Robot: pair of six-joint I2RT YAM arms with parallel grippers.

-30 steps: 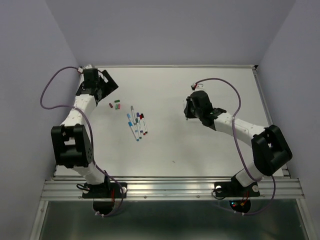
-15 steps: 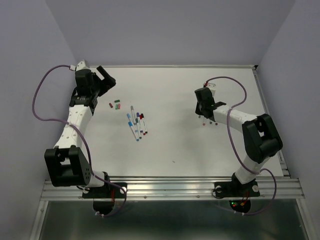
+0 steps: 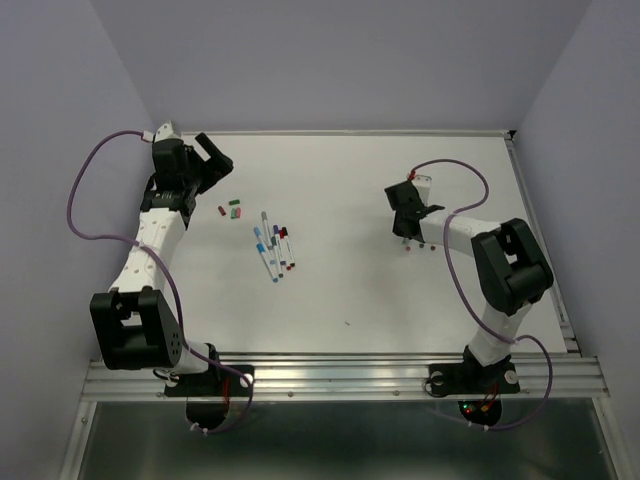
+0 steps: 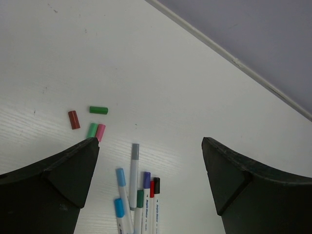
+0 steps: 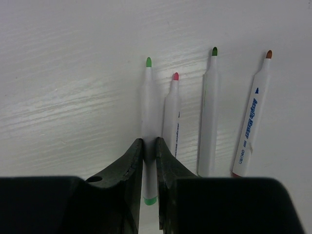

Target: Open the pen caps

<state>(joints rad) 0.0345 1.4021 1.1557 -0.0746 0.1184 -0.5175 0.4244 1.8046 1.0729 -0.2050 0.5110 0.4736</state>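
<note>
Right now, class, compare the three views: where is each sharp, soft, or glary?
Top external: even, soft light, pens tiny yet distinct. Left wrist: loose caps crisp, left fingers dark and featureless. Right wrist: light-green pen sharp, right fingers clamping it slightly soft, streaky sheen on the table.

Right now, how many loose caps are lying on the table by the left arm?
4, in the left wrist view: a maroon cap leftmost, a dark green cap up-right of it, and a light green cap touching a pink cap. Others may hide behind the left claw.
</note>
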